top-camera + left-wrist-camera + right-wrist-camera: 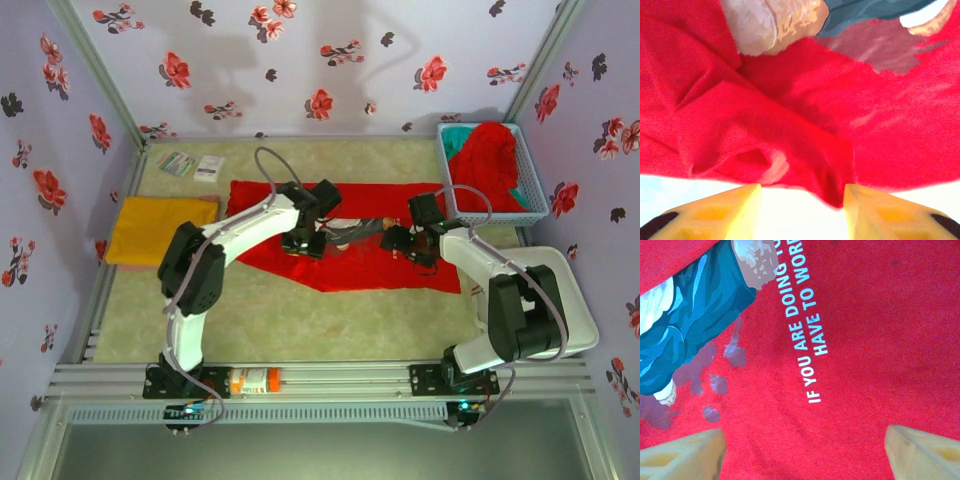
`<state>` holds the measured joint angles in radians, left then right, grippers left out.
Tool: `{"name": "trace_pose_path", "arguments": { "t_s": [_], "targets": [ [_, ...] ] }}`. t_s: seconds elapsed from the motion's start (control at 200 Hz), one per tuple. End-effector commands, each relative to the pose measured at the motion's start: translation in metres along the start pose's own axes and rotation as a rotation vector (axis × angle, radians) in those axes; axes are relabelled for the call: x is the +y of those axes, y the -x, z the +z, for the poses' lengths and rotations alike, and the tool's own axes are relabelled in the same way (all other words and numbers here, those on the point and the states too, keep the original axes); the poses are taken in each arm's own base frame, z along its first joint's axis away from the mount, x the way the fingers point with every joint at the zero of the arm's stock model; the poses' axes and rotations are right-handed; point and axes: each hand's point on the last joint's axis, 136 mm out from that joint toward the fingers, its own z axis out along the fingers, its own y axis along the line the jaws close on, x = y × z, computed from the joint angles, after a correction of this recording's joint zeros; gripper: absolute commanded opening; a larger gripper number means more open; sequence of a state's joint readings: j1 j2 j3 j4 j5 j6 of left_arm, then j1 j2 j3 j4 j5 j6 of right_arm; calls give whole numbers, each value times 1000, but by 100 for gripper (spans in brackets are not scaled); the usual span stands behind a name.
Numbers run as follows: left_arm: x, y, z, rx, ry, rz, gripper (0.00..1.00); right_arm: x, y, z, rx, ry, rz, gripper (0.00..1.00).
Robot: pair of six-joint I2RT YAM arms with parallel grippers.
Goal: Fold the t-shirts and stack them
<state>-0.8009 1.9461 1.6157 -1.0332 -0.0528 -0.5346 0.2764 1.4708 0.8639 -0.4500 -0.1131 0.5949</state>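
Note:
A bright red t-shirt with a dark-and-white chest print lies spread across the middle of the table. My left gripper is low over its left half, and its yellow fingers stand open. A rumpled fold of the red cloth reaches into the gap beside the right finger. My right gripper hovers open over the printed chest, with flat red cloth between its wide-apart fingertips. An orange-yellow shirt lies folded at the left. More red cloth and a teal shirt are piled in the basket.
The blue mesh basket stands at the back right corner. Two small cards lie at the back left. A white tray sits at the right edge, behind the right arm. An orange-and-white item rests on the near rail.

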Motion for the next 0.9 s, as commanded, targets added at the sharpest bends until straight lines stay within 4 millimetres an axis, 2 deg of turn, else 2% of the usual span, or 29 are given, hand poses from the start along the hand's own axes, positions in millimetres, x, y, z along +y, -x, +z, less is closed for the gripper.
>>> {"name": "trace_pose_path", "arguments": {
  "t_s": [0.0,0.055,0.135,0.225,0.37,0.475,0.71,0.895],
  "targets": [
    [12,-2,-40,-129,-53,25,51,1,-2,3,17,4,-4,83],
    [22,-7,-47,-161,-80,-21,50,1,-3,4,21,7,-3,83],
    [41,-15,-40,-191,-111,-106,50,2,-2,5,20,12,1,83],
    [61,-25,-25,-196,-126,-197,49,4,-2,6,22,21,4,83],
    [79,-31,5,-205,-126,-260,48,4,-1,3,18,14,4,83],
    [76,-30,19,-175,-182,-341,48,0,-1,-2,5,-2,-1,84],
    [74,-8,33,-212,-431,-666,45,-4,-3,-6,-2,-11,-1,84],
    [72,-2,45,-199,-480,-722,41,-5,-3,-7,-3,-17,-9,84]
  ]
}}
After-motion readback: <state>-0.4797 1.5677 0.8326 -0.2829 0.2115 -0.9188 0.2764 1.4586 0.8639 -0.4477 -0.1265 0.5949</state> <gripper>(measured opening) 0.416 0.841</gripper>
